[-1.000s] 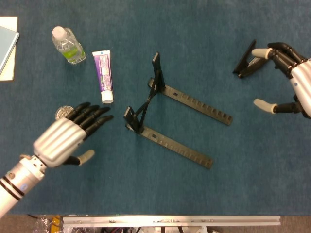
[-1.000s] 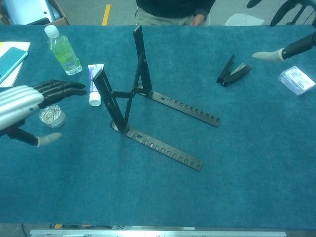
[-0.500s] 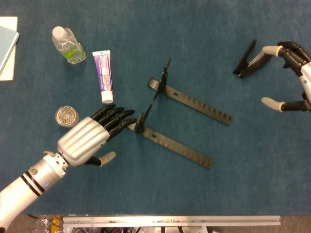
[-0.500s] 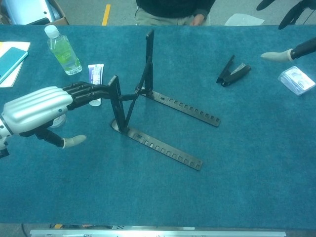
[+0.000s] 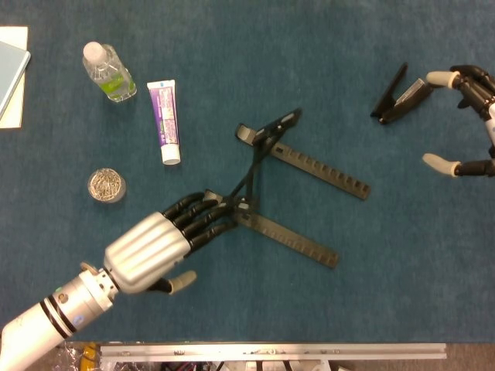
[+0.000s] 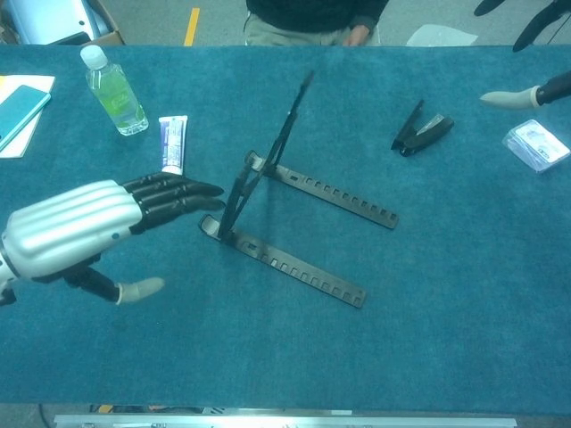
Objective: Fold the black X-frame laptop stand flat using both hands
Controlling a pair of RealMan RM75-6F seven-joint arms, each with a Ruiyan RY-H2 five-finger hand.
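The black X-frame laptop stand (image 5: 290, 239) lies mid-table on two notched base rails, and its crossed uprights (image 6: 287, 125) lean steeply over to the right. My left hand (image 5: 147, 251) is flat with fingers stretched out, its fingertips (image 5: 213, 216) at the stand's left end. In the chest view the left hand (image 6: 76, 230) shows a small gap between fingertips and uprights, so I cannot tell if they touch. My right hand (image 5: 479, 93) hovers at the far right edge, fingers spread and empty, well away from the stand.
A black stapler (image 5: 396, 94) lies just left of the right hand, with a clear plastic box (image 6: 535, 144) beyond it. At the left are a water bottle (image 5: 108, 71), a toothpaste tube (image 5: 164, 122), a small round tin (image 5: 106, 185) and a notebook (image 5: 9, 69).
My left hand swept right to the stand's left end. The uprights went from standing nearly vertical to leaning far over to the right. The right hand drifted slightly right.
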